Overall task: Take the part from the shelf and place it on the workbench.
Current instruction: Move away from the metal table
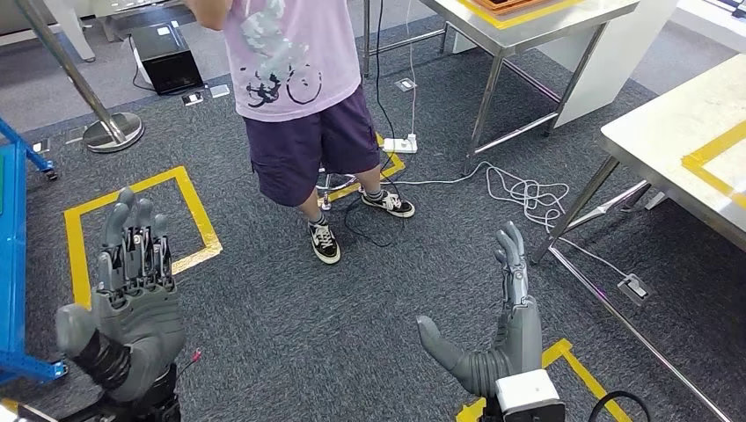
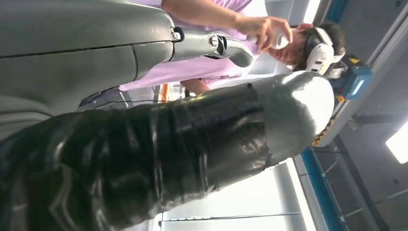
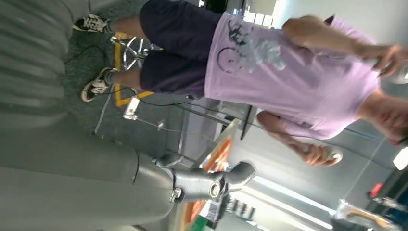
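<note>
Both my hands hang empty over grey carpet, left hand (image 1: 123, 299) and right hand (image 1: 497, 338) with fingers spread; the part isn't visible, the blue shelf frame (image 1: 13, 264) nearest my left.

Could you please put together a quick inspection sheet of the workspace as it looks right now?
Surface: grey carpet floor with yellow tape squares; steel workbench at right, taped yellow.
Job's things: nothing seen of the part; blue shelf frame at the left edge.
Clutter: black box; round stand base.
Hands: left hand and right hand both raised, fingers spread, holding nothing.
Cables: white cable coil and power strip on the floor by the benches.
Surroundings: person in a lilac shirt standing close in front, a controller in each hand in the right wrist view.
</note>
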### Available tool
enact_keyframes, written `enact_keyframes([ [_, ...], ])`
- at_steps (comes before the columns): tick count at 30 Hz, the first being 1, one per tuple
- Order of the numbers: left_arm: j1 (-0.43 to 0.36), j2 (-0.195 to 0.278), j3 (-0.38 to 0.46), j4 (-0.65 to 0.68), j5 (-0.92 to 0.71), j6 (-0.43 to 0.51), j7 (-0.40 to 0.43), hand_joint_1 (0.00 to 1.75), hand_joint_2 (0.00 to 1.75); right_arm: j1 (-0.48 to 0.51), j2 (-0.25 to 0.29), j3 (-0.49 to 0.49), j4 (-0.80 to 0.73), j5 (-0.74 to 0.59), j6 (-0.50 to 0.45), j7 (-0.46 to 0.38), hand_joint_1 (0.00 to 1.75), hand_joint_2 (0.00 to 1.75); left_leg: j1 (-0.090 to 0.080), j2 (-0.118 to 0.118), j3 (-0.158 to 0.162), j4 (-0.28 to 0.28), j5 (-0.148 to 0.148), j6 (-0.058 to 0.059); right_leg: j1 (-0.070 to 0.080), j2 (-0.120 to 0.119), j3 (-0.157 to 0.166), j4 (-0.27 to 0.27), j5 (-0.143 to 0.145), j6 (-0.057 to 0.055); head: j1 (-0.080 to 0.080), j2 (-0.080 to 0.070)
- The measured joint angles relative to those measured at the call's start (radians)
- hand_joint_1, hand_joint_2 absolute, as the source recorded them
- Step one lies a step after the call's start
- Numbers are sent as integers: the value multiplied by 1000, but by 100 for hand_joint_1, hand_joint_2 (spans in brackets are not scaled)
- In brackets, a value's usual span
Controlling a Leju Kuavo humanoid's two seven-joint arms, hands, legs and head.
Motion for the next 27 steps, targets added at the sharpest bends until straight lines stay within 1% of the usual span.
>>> enact_keyframes([
  [2, 0, 0, 1, 0, 0, 0, 0, 0, 0, 0, 0, 0, 0, 1, 0, 0, 0, 175, -4, -5, -4, -2, 11, 16, -3, -1, -3, -1, 6, 12, 5, 0],
  [3, 0, 1, 1, 0, 0, 0, 0, 0, 0, 0, 0, 0, 0, 1, 0, 0, 0, 175, -4, -6, -5, -4, 17, 23, -5, -1, -10, 5, 0, 18, 6, 0],
  [4, 0, 1, 1, 0, 0, 0, 0, 0, 0, -1, 0, 0, 0, 2, 0, 1, 0, 175, -3, -6, -6, -6, 25, 29, -6, 1, -23, 27, -21, 23, 8, 0],
  [5, -1, 1, 1, 0, 0, 0, 0, 0, 0, -1, 0, 0, 0, 2, 0, 3, 0, 175, -1, -7, -9, -7, 33, 35, -7, 3, -43, 70, -55, 27, 13, 0],
  [7, -1, 1, 1, 1, 0, 0, 0, 0, 0, -1, 0, 0, 0, 6, 0, 9, 0, 175, -3, -10, -22, -5, 45, 40, -8, 6, -93, 207, -140, 33, 25, 0],
  [8, -1, 2, 1, 2, 0, 0, 0, 0, 0, 0, 0, 0, 0, 8, 0, 13, 0, 175, -4, -11, -31, -4, 50, 41, -9, 7, -110, 265, -164, 34, 31, 0],
  [9, 0, 2, 1, 3, 0, 0, 0, 0, 0, 0, -1, 0, 0, 12, 0, 15, 0, 175, -5, -13, -38, -2, 54, 40, -8, 8, -113, 292, -170, 33, 34, 0],
  [10, 0, 2, 1, 4, 0, 0, 0, 0, 0, 0, -1, 0, 0, 16, 0, 17, 0, 175, -7, -15, -44, -1, 58, 40, -7, 8, -97, 278, -156, 31, 37, 0],
  [11, 0, 3, 1, 5, 0, 0, 0, 0, 0, -1, -1, 0, 0, 20, 0, 19, 0, 175, -7, -17, -47, -1, 60, 39, -6, 9, -67, 231, -130, 26, 39, 0],
  [12, 0, 3, 1, 5, 0, 0, 0, 0, 0, -1, 0, 0, 0, 23, 0, 19, 0, 175, -7, -19, -48, -1, 63, 37, -4, 13, -25, 158, -99, 19, 41, 0],
  [13, 0, 3, 2, 6, 0, 0, 0, 0, 0, -2, 0, 0, 0, 26, 0, 20, 0, 175, -8, -20, -51, -1, 66, 34, -1, 17, 14, 89, -79, 11, 43, 0],
  [14, -1, 3, 2, 6, 0, 0, 0, 0, 0, -3, 0, 0, 0, 28, 0, 20, 0, 175, -9, -21, -54, 0, 70, 30, 2, 21, 43, 37, -66, 5, 44, 0],
  [15, -1, 3, 2, 6, 0, 0, 0, 0, 0, -3, 0, 0, 0, 29, 0, 21, 0, 175, -9, -21, -59, 0, 75, 25, 5, 24, 59, 5, -61, 0, 45, 0],
  [17, -1, 3, 2, 6, 0, 0, 0, 0, 0, -3, 0, 0, 0, 31, 0, 21, 0, 175, -8, -21, -68, 0, 85, 12, 6, 24, 61, -5, -56, -6, 44, 0],
  [18, -1, 4, 2, 6, 0, 0, 0, 0, 0, -3, 1, 0, 0, 31, 0, 22, 0, 175, -7, -21, -73, 2, 85, 6, 5, 22, 59, -9, -48, -9, 43, 0],
  [19, -1, 4, 3, 6, 0, 0, -1, 0, 0, -4, 1, 0, 0, 31, 0, 22, 0, 175, -7, -20, -81, 14, 73, 1, 2, 20, 57, -15, -41, -13, 40, 0],
  [20, -1, 4, 3, 6, 0, 0, -1, 0, 0, -5, 2, 0, 0, 31, 0, 22, 0, 175, -6, -19, -96, 44, 47, -3, 0, 18, 54, -20, -33, -17, 34, 0],
  [21, 0, 4, 4, 6, 0, 0, -2, 0, 0, -6, 3, 0, 0, 29, 0, 22, 0, 175, -5, -19, -119, 97, 9, -7, -1, 15, 48, -22, -26, -20, 28, 0],
  [22, 0, 4, 4, 7, 0, 0, -2, 0, 0, -6, 4, 0, 0, 27, 0, 21, 0, 175, -3, -18, -144, 165, -32, -11, 0, 14, 40, -22, -21, -22, 21, 0],
  [23, 1, 4, 5, 7, 0, 0, -2, 0, 0, -6, 4, 0, 0, 24, 0, 19, 0, 175, -2, -18, -168, 231, -64, -15, 1, 13, 31, -20, -15, -24, 16, 0],
  [24, 1, 4, 5, 8, 0, 0, -2, 0, 0, -6, 4, 0, 0, 20, 0, 16, 0, 175, -1, -18, -180, 275, -82, -17, 1, 12, 20, -17, -9, -23, 12, 0],
  [25, 1, 4, 5, 9, 0, 1, -2, 0, 0, -6, 4, 0, 0, 16, 0, 13, 0, 175, 0, -18, -174, 284, -83, -18, 2, 12, 9, -13, -4, -23, 9, 0],
  [26, 2, 4, 5, 10, 0, 1, -2, 0, 0, -6, 5, 0, 0, 10, 0, 9, 0, 175, 0, -17, -145, 248, -66, -17, 2, 12, -1, -10, 1, -21, 6, 0],
  [27, 1, 4, 5, 11, 0, 1, -2, 0, 0, -6, 5, 0, 0, 6, 0, 4, 0, 175, 0, -16, -97, 181, -43, -14, 2, 12, -10, -6, 6, -18, 2, 0],
])
